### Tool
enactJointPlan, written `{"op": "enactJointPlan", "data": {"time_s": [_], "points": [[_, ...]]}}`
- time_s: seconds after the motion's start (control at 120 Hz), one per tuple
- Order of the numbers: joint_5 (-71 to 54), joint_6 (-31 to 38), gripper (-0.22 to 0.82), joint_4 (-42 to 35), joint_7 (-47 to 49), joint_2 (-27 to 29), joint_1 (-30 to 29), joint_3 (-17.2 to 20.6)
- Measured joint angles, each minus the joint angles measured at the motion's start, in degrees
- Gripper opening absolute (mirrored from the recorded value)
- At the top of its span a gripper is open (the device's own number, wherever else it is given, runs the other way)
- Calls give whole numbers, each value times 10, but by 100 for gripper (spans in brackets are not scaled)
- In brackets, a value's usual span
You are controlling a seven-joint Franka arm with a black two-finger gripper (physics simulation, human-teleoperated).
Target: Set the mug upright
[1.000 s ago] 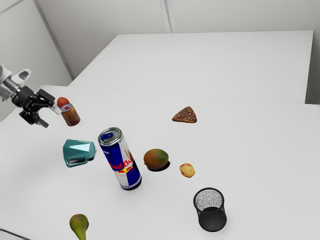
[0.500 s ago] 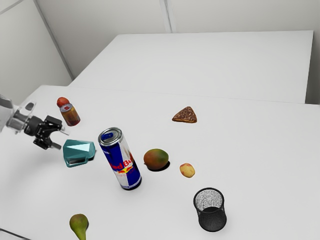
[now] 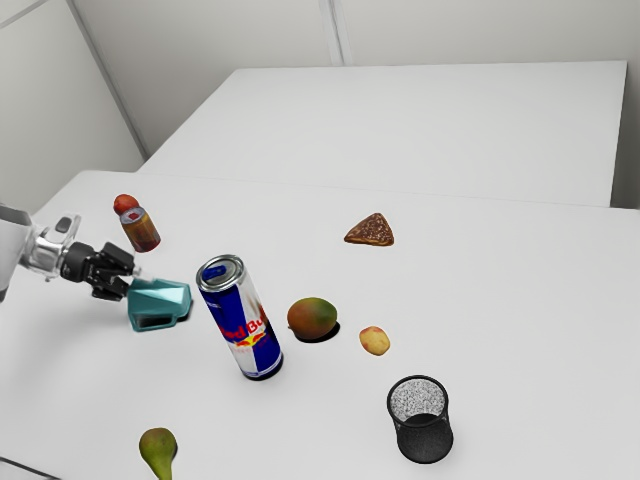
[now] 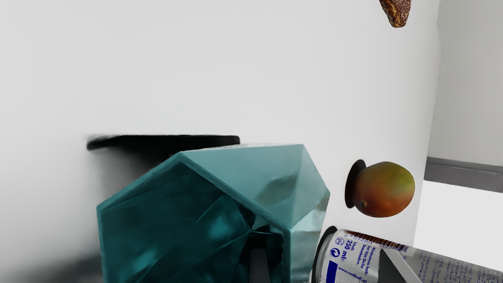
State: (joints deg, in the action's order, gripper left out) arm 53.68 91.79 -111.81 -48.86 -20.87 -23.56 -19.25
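The teal faceted mug (image 3: 160,302) lies on its side at the exterior view's left, its mouth toward the arm. My gripper (image 3: 138,281) is at that mouth. Close up in the wrist view, the mug (image 4: 243,177) shows its dark hollow inside. My gripper (image 4: 330,265) is open there: one fingertip (image 4: 259,265) reaches into the mouth, while the other (image 4: 397,269) stands outside the mug, in front of the can. The mug's wall lies between them, and a gap shows beside the outer finger.
A tall Red Bull can (image 3: 240,318) stands close beside the mug, with a mango (image 3: 312,318) beyond it. Around them are a small can (image 3: 140,230), a red fruit (image 3: 125,203), a pear (image 3: 158,452), a potato-like item (image 3: 375,341), a chocolate-coated wedge (image 3: 371,231) and a black mesh cup (image 3: 423,435).
My gripper has come down and toward the exterior view's right, from above the table to the mug's mouth. The mug has shifted very slightly toward the exterior view's right.
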Motion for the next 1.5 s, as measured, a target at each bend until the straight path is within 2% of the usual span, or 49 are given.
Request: {"op": "enactJointPlan", "data": {"time_s": [0.108,0.25,0.533,0.717,0.892,1.117,1.233,1.5], "points": [[1,-13,2,0,-15,0,-1,0],[1,-23,-9,4,-32,4,1,0],[-3,-28,-17,5,-56,17,7,0],[-89,-11,-18,37,-34,73,62,13],[-266,57,-18,47,24,125,78,95],[-448,158,-18,17,108,155,100,167],[-497,219,-18,-29,149,170,107,188],[-540,365,-18,-126,221,191,102,204]]}}
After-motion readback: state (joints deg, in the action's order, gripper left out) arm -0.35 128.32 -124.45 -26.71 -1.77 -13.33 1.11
